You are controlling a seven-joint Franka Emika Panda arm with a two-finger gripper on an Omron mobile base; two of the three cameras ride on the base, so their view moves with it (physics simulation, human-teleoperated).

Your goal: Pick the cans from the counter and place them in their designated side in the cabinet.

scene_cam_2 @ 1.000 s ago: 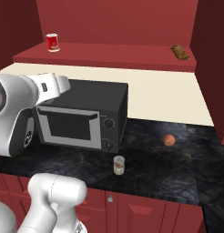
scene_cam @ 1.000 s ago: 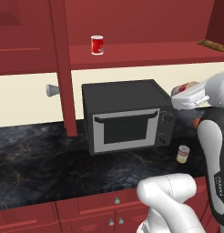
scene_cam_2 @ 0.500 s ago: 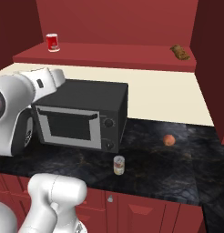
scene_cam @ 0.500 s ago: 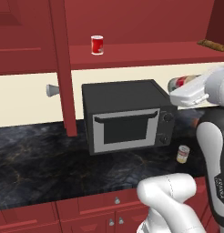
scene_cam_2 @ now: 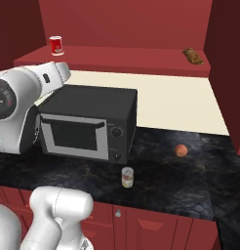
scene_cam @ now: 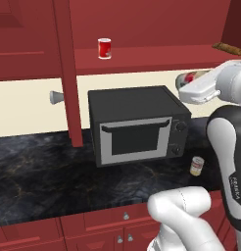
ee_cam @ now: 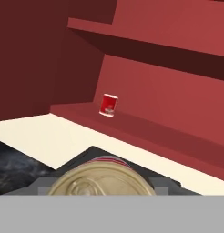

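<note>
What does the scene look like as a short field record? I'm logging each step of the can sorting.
gripper: raised above the microwave's right end, shut on held can
held can: red over pale, gold lid fills the bottom of the hand view
second can: yellowish label, upright on the counter in front of the microwave's right corner
counter: dark marble-look top
microwave: on the counter, door closed
cabinet: open shelf above
all-red can: upright on the shelf's left part
orange ball: on the counter, right of the microwave
</note>
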